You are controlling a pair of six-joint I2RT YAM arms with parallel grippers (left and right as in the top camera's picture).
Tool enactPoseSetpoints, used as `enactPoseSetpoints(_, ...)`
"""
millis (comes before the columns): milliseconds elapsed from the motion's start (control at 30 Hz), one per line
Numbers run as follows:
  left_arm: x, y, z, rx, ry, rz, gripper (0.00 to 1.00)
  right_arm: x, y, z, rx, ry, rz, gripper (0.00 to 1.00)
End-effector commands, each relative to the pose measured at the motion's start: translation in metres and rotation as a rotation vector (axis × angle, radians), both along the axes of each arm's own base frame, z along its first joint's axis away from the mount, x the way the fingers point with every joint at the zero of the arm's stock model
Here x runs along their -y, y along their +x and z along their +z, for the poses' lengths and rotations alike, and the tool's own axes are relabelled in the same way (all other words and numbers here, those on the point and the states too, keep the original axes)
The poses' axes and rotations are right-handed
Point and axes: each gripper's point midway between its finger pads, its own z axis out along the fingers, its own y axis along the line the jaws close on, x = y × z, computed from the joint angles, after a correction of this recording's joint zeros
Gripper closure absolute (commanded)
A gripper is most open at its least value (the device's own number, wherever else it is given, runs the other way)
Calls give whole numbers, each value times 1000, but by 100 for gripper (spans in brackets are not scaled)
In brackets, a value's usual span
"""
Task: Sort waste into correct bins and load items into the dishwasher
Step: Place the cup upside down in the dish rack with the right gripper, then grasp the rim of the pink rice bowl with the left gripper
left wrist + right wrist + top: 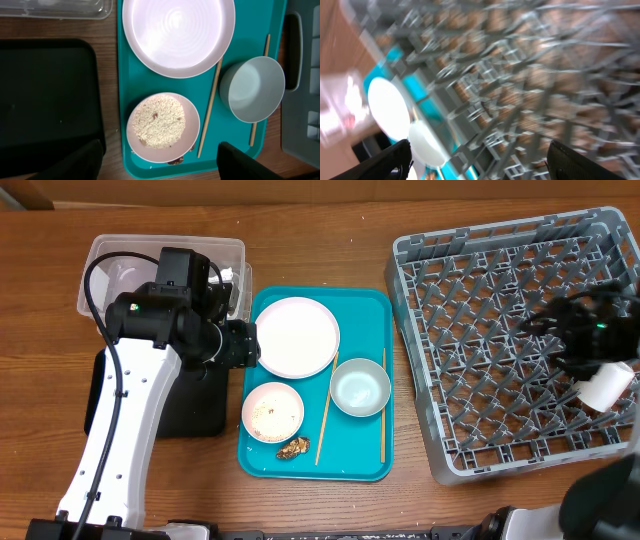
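Hovering just right of the black tray [45, 95], wide open and empty over the rice plate [161, 121], the left gripper [160, 146] seems mid waste-sorting: next it must pinch that plate's rim and tip it out. The right gripper [480, 147] is spread open above the dish rack [480, 330], with the white cup [606, 387] in the rack just beside it.

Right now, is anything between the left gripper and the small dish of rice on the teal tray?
Nothing visible does. The left gripper, open, hangs above the rice dish with only air between them.
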Motion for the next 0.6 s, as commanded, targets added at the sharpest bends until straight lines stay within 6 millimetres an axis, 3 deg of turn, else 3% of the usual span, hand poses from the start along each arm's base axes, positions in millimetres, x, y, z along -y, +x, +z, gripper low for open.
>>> enactPoseSetpoints(0, 10, -3, 1, 1, 4, -29, 26, -31, -7, 27, 80, -55, 111, 11)
enactPoseSetpoints(100, 25, -12, -11, -33, 21, -51, 26, -40, -19, 29, 32, -160, 117, 10)
enactPoseSetpoints(267, 47, -30, -39, -84, 96, -89, 26, -36, -32, 31, -21, -314, 63, 7)
enactPoseSetpoints(433, 80, -54, -78, -106, 135, -166, 32, -45, -31, 32, -13, -321, 97, 5)
enactPoseSetpoints(567, 80, -66, -103, -102, 214, -161, 35, -45, -30, 32, -11, -321, 97, 4)
